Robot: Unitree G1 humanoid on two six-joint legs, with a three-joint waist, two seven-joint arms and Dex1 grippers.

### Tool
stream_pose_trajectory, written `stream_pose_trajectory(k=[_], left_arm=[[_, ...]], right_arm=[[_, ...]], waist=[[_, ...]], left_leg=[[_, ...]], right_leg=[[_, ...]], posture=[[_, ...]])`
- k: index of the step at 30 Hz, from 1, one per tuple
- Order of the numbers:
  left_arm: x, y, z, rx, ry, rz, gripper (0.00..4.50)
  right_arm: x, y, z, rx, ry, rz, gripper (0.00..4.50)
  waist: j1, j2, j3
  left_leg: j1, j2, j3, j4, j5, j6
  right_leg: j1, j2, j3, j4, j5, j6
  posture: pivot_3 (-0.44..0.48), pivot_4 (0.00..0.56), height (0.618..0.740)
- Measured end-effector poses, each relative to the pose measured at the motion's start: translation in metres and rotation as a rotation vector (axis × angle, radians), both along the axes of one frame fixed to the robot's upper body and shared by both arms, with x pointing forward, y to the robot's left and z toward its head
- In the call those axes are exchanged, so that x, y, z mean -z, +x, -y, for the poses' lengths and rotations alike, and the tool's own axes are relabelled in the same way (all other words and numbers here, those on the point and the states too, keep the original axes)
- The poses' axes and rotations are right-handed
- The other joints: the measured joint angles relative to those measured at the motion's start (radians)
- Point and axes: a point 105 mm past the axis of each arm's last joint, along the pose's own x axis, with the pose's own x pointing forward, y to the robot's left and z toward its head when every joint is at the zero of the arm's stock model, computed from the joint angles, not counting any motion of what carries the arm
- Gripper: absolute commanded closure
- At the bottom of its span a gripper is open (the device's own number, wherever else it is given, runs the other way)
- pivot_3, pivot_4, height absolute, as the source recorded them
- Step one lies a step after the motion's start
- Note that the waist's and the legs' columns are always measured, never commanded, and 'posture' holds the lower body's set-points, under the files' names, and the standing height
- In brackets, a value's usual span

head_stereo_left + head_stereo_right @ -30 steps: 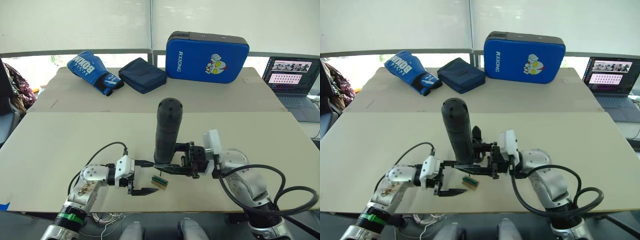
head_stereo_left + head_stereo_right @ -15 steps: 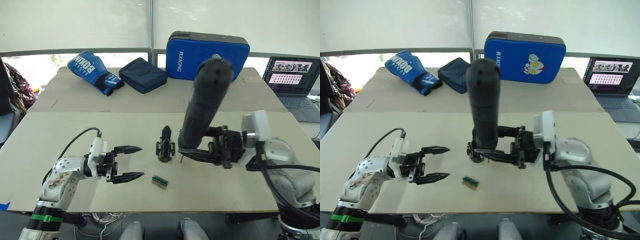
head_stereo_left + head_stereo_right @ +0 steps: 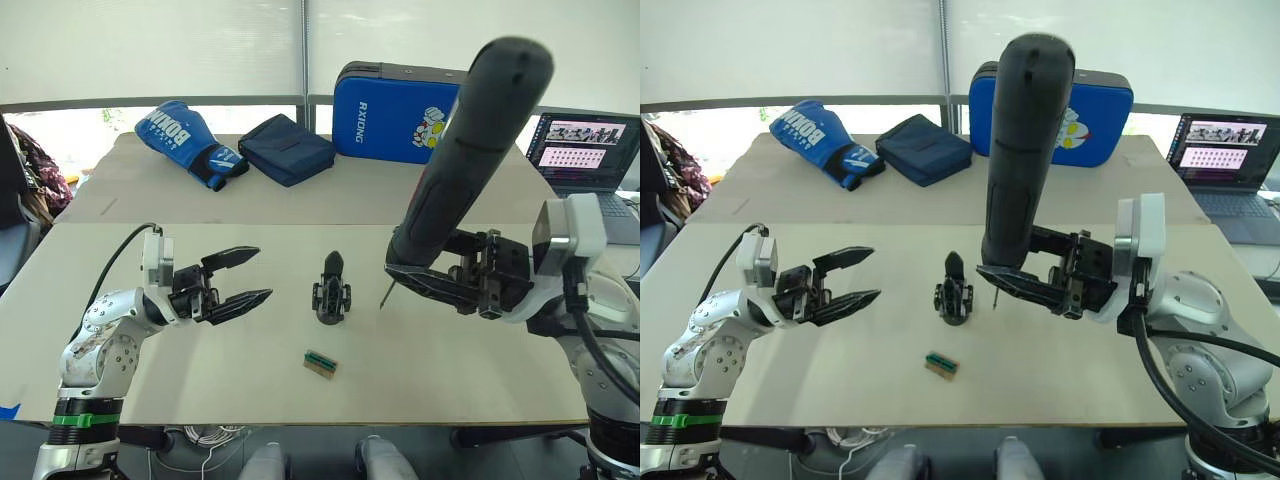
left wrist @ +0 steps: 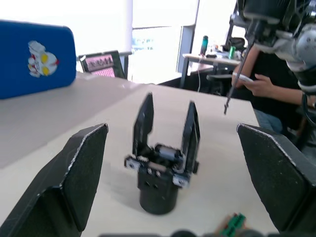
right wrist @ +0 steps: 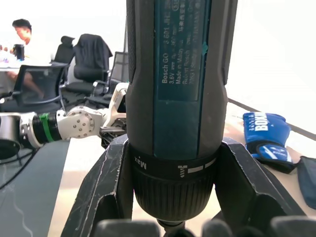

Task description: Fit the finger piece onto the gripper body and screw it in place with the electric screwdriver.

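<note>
Beige tabletop spreads under our arms, with a second table behind it carrying a blue boxing glove, a dark blue pouch and a blue strike pad; a laptop sits off beyond the pad. We take the gripper body as our landmark: it stands upright near the middle of the tabletop, and in the left wrist view two black fingers rise from its round base. Our left gripper hovers to the left of the gripper body, its fingers spread wide and holding nothing, pointed toward it. Our right gripper is to the right of the gripper body, clamped around the electric screwdriver, which tilts away with its thin bit just beside the gripper body, above the table. A small green-and-tan block lies nearer us than the gripper body.
</note>
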Motion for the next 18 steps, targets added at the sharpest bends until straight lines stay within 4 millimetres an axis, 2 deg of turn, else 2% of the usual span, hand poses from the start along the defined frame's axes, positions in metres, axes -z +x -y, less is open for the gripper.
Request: stream_pose_trajectory(k=[3,10,14,18], left_arm=[[0.003,0.001,-0.001,-0.011,0.026,0.009,0.07],[0.03,0.016,-0.027,-0.153,0.165,0.071,0.07],[0.049,0.019,-0.043,-0.216,0.2,0.036,0.07],[0.067,0.02,-0.05,-0.237,0.239,-0.015,0.07]], right_arm=[[0.0,0.0,0.0,0.001,-0.002,0.0,2.61],[-0.005,-0.002,-0.001,-0.02,0.011,0.006,2.61],[-0.007,-0.002,-0.001,-0.023,0.009,0.013,2.61],[-0.009,-0.002,-0.002,-0.028,0.007,0.023,2.61]], waist=[[-0.003,0.0,0.0],[0.0,0.0,0.0],[0.0,0.0,0.0],[0.0,0.0,0.0]], left_leg=[[0.0,0.0,0.0,0.0,0.0,0.0],[0.0,0.0,0.0,0.0,0.0,0.0],[0.0,0.0,0.0,0.0,0.0,0.0],[0.0,0.0,0.0,0.0,0.0,0.0]], right_leg=[[0.0,0.0,0.0,0.0,0.0,0.0],[0.0,0.0,0.0,0.0,0.0,0.0],[-0.001,0.0,0.0,0.0,0.0,0.0],[-0.001,0.0,0.0,0.0,0.0,0.0]], posture=[[0.0,0.15,0.74],[0.0,0.15,0.74],[0.0,0.15,0.74],[0.0,0.15,0.74]])
